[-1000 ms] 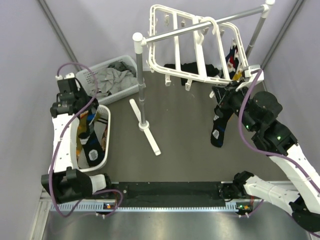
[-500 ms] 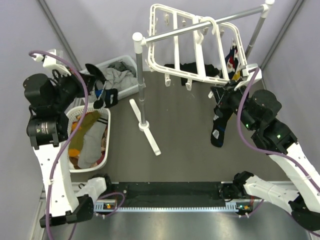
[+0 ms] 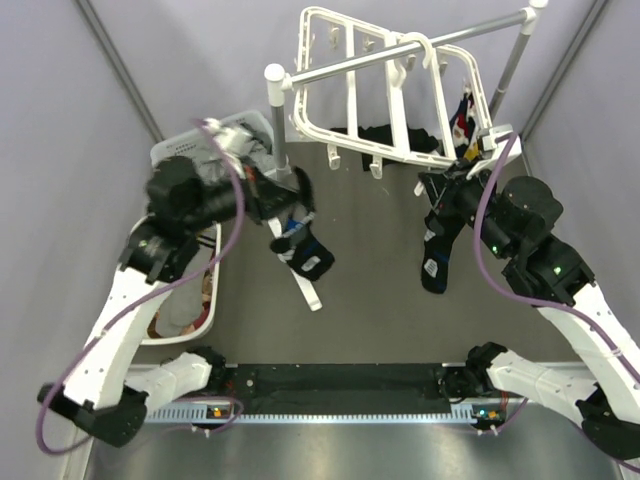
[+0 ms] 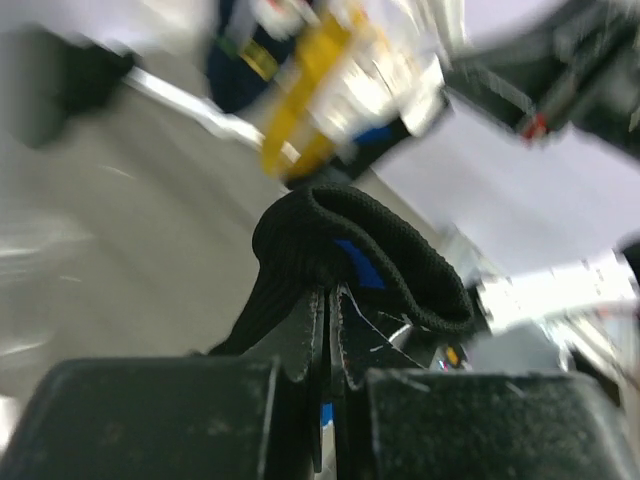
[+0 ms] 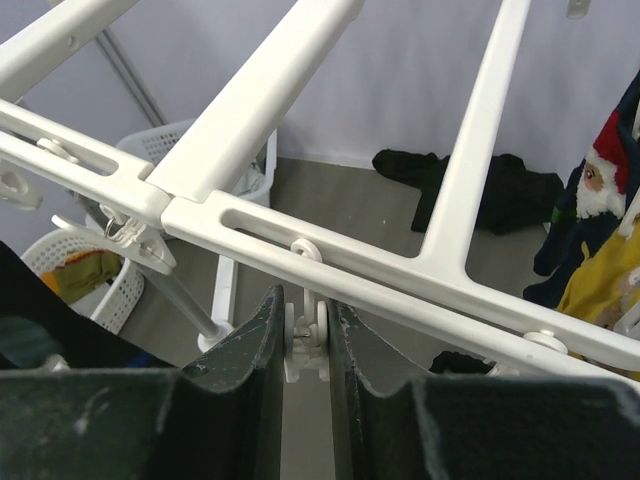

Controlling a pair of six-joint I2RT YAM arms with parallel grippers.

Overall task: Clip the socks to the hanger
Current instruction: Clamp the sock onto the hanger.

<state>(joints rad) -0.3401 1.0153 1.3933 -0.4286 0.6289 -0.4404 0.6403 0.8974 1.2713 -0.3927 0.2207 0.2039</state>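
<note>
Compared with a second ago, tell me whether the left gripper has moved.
Yes. The left gripper, shut on a dark sock, has swung right, from over the white basket to beside the rack pole.

Pale lilac walls [image 3: 60, 150] enclose a grey floor [image 3: 370, 300] bearing a pole rack [image 3: 279, 135].

Tool [image 5: 306, 312] seemingly on clip [image 5: 305, 352] of hanger [image 5: 420, 272]

The left arm [image 3: 108, 322] and right arm [image 3: 600, 332] are built of white link shells joined by black joint housings. A purple cable [image 3: 480, 222] is looped along each. Green lights [image 3: 553, 270] are shown on the right arm's housings. Black, scuffed fingers [image 5: 225, 400] are fitted.
</note>
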